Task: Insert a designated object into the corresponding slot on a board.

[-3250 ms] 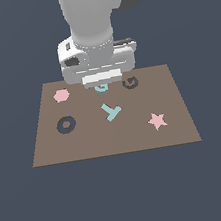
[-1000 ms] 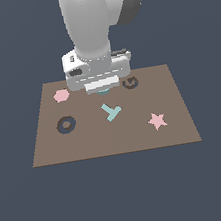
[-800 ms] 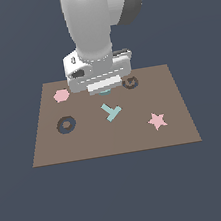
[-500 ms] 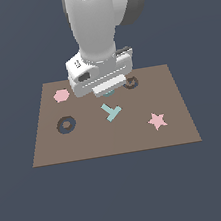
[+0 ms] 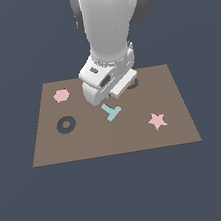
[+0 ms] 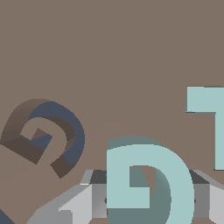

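In the wrist view the designated object (image 6: pixel 148 179), a light-teal G-shaped piece, is held between the grey fingers (image 6: pixel 81 202) of my gripper (image 6: pixel 148 200), which is shut on it. It hangs above the brown board (image 6: pixel 109 52). The slot (image 6: pixel 43 135), a dark G-shaped recess, lies apart from the piece and off to one side. In the exterior view the gripper (image 5: pixel 108 93) hovers over the back middle of the board (image 5: pixel 87 141) and hides the piece. The slot (image 5: pixel 133 83) peeks out just to the exterior view's right of the hand.
A larger teal T-shaped piece (image 5: pixel 112 112) (image 6: pixel 210 118) lies just in front of the gripper. A pink hexagon (image 5: pixel 61 95) and a dark ring (image 5: pixel 65 124) sit on the board's left part, a pink star (image 5: pixel 157 121) on its right.
The teal G has left its place on the board, gripped. The hand has turned about its axis and shifted slightly to the exterior view's right, toward the slot.
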